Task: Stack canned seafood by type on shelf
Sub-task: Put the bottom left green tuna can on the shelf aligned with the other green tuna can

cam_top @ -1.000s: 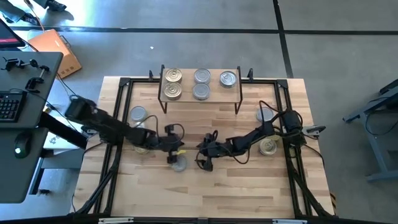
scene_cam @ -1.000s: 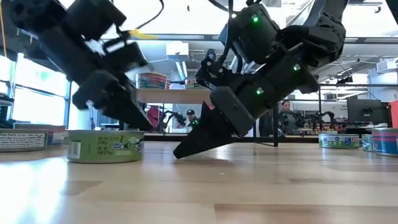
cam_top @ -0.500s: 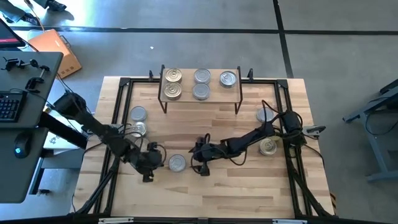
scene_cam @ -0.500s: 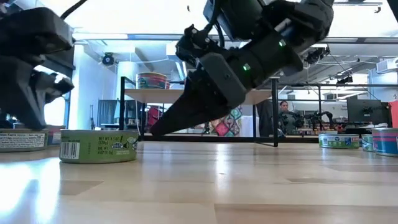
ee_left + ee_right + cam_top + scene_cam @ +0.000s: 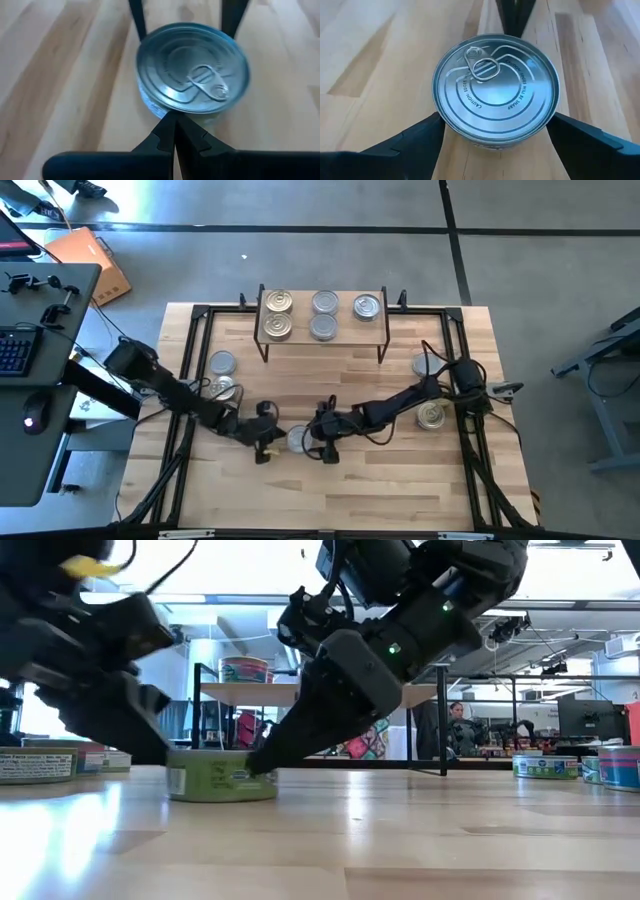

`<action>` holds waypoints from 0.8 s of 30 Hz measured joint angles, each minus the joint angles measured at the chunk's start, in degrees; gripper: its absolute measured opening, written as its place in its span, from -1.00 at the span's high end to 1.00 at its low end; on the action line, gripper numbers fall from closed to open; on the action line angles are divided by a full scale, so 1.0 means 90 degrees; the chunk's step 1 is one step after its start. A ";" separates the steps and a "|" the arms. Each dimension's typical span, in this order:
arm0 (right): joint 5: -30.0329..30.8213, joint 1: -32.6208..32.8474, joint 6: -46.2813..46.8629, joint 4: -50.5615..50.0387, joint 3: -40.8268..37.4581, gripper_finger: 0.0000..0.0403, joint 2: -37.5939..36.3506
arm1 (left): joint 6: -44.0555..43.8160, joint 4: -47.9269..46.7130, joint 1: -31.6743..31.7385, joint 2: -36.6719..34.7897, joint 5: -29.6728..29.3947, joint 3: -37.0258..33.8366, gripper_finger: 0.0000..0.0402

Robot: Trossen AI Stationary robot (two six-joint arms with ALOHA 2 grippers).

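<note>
The right claw [image 5: 318, 442] straddles a silver tin [image 5: 298, 440] on the table [image 5: 400, 490], fingers spread to grasp it; the left claw [image 5: 268, 442], clenched empty, braces its far side.

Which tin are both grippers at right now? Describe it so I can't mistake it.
On the butcher-block table, in front of the small wood-topped shelf, lies a short round silver-lidded tin with a green label. It alone sits between the shut left gripper and open right gripper.

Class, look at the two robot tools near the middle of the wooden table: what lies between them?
A short round green-labelled tin with a silvery pull-tab lid; the high view shows it between the shut left tool and the open right tool, whose fingers flank it.
</note>
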 joint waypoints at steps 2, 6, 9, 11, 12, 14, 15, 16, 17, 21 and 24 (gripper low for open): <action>0.0051 0.0011 0.0392 -0.0226 0.0006 -0.66 -0.0030 | 0.0326 0.0274 0.0226 0.0110 0.0051 -0.0002 1.00; 0.0609 0.0127 0.1246 -0.0811 0.0026 -0.66 -0.0209 | 0.0779 0.0710 0.0616 0.0087 -0.0130 0.0024 1.00; 0.1291 0.0270 0.1867 -0.1308 0.0004 -0.66 -0.0321 | 0.1023 0.0811 0.0849 -0.0087 -0.0143 0.0073 1.00; 0.1616 0.0355 0.2370 -0.1609 0.0001 -0.66 -0.0547 | 0.1136 0.0641 0.0920 -0.0242 -0.0105 0.0058 1.00; 0.1738 0.0393 0.2558 -0.1694 0.0009 -0.66 -0.0657 | 0.1164 0.0493 0.0935 -0.0368 -0.0077 0.0058 1.00; 0.1863 0.0486 0.2731 -0.1951 0.0031 -0.66 -0.0836 | 0.1210 0.0228 0.0934 -0.0651 -0.0059 0.0059 1.00; 0.1917 0.0526 0.2793 -0.2100 0.0025 -0.66 -0.0861 | 0.1213 0.0031 0.0934 -0.0772 -0.0046 0.0063 1.00; 0.1985 0.0564 0.2855 -0.2193 0.0014 -0.66 -0.0878 | 0.1209 -0.0241 0.0934 -0.0898 -0.0031 0.0060 1.00; 0.1985 0.0599 0.2904 -0.2290 0.0009 -0.66 -0.0899 | 0.1206 -0.0476 0.0914 -0.1003 0.0019 0.0047 1.00; 0.1990 0.0682 0.2226 -0.2372 0.0001 -0.66 -0.0939 | 0.1010 -0.0835 0.0810 -0.1131 0.0581 0.0047 1.00; 0.1992 0.0648 0.1522 -0.2353 -0.0108 -0.66 -0.0860 | 0.0799 -0.0899 0.0712 -0.0903 0.0786 0.0044 1.00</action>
